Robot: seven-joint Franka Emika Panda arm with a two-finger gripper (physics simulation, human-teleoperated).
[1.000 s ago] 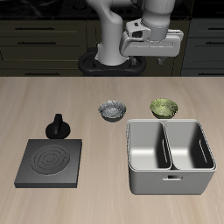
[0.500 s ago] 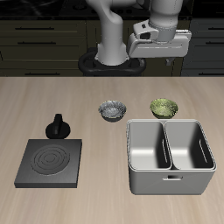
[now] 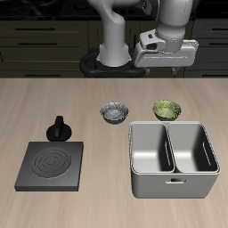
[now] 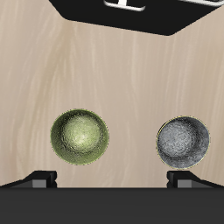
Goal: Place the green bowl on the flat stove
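Shifted further toward the right and lower in the exterior frame since the earlier frames, the pincer (image 3: 166,59) with its wrist block now hangs high over the back of the worktop (image 3: 98,200), above and slightly behind the green bowl (image 3: 166,109). Nothing gripped; fingers (image 4: 38,178) seen in the wrist view as two dark tips set wide apart, so spread open, with bare wood grain between them. Green bowl sitting upright on the worktop just behind the far rim of the grey two-compartment basin (image 3: 174,158), close to that rim but whether touching it cannot be told. In the wrist view, green bowl (image 4: 80,136) showing its mottled yellowish-green inside, nearer one fingertip, with the grey patterned bowl (image 4: 184,142) apart from it, nearer the other. In the exterior view, grey patterned bowl (image 3: 114,112) standing beside the green one, toward the centre of the frame, a clear gap between the two. Flat stove (image 3: 51,166) lying at the lower left of the exterior frame, well apart from both bowls, ring marks on its top, its black knob (image 3: 59,129) at the far edge. Nothing resting on the stove plate. Dark cabinet fronts across the top of the exterior frame behind the arm.
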